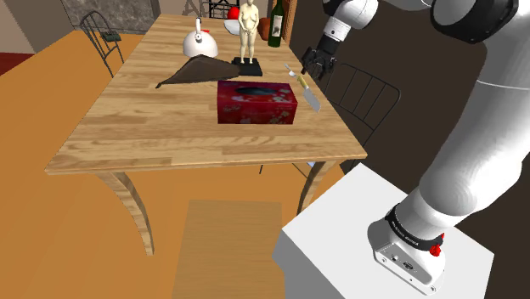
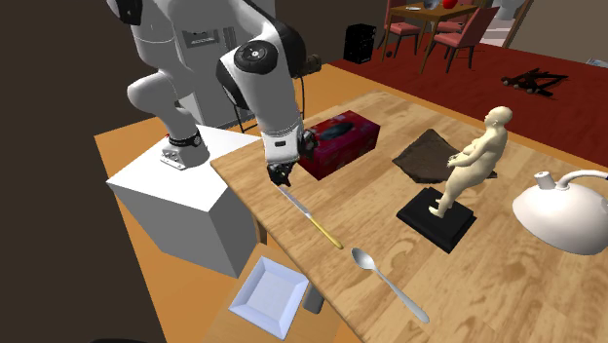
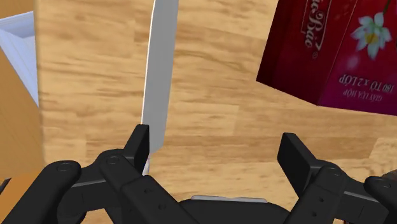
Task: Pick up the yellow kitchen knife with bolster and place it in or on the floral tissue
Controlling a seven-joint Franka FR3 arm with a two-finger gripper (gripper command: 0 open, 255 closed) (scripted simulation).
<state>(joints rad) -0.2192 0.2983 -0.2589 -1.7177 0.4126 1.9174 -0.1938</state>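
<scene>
The knife (image 1: 304, 88) lies flat on the wooden table (image 1: 170, 127), near the edge on the shoulder view's right. It has a thin yellow handle (image 2: 325, 234) and a pale blade (image 3: 159, 76). My gripper (image 2: 282, 176) hangs open just above the blade end, holding nothing. In the wrist view the blade runs away from the left finger (image 3: 141, 137), and bare table lies between the fingers of the gripper (image 3: 216, 145). The dark red floral tissue box (image 1: 256, 102) stands close beside the knife, also seen as the tissue box (image 3: 337, 57) off the right finger.
A cream figurine (image 2: 470, 161) on a black base, a dark cloth (image 1: 200, 70), a white kettle (image 1: 200, 41) and a green bottle (image 1: 276, 24) sit farther along the table. A spoon (image 2: 390, 283) lies past the knife handle, and a square white plate (image 2: 270, 297) lies off the table, lower down beside its edge. A wire chair (image 1: 361, 93) stands by the edge.
</scene>
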